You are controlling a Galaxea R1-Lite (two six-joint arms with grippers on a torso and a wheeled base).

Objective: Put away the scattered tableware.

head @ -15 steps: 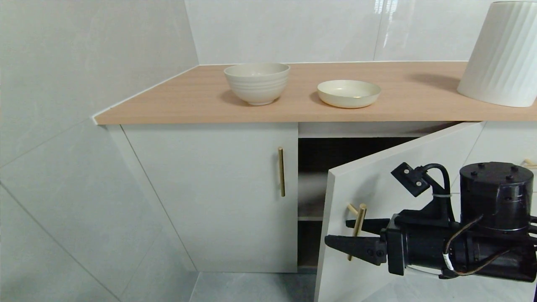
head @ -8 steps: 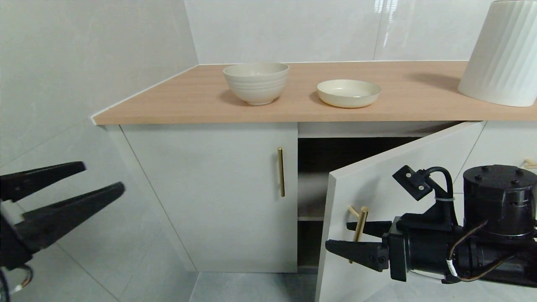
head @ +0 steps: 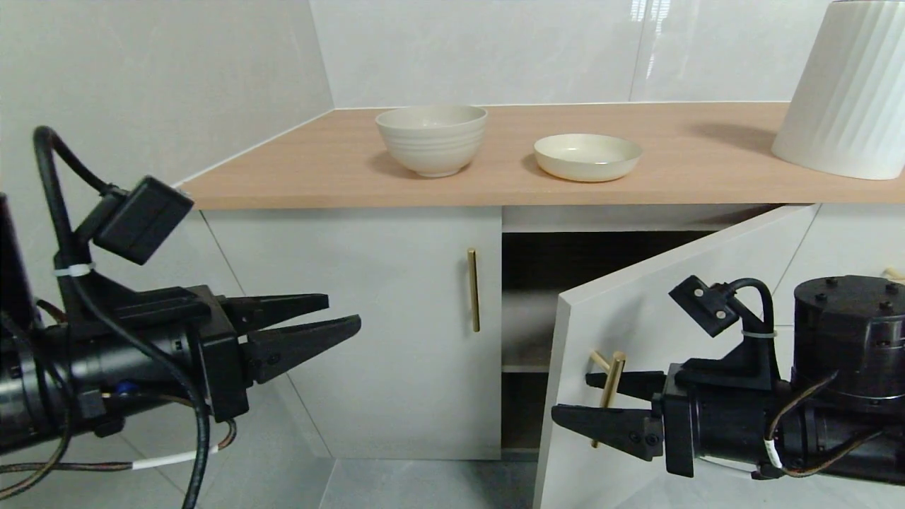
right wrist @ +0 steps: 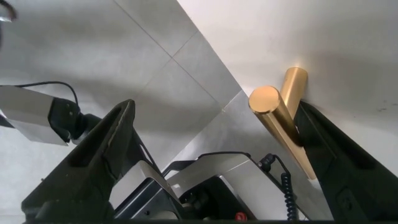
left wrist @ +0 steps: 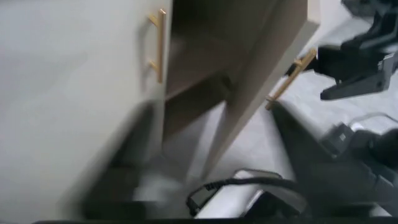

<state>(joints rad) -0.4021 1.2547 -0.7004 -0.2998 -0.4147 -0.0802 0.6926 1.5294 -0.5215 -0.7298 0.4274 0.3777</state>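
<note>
Fingers (head: 608, 424) spread, right claw (head: 573, 397) straddles door handle (head: 615, 371); left claw (head: 343, 312), likewise spread, faces closed door (head: 396, 283).

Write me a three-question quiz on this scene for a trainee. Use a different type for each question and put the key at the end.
1. True or false: the bowl and the shallow dish both sit on the countertop.
2. Which door stands open? A. the left door B. the right door C. both doors
3. Fill in the blank: the fingers of the right gripper stand on either side of the open door's gold ____.

Key
1. True.
2. B.
3. handle.
</note>
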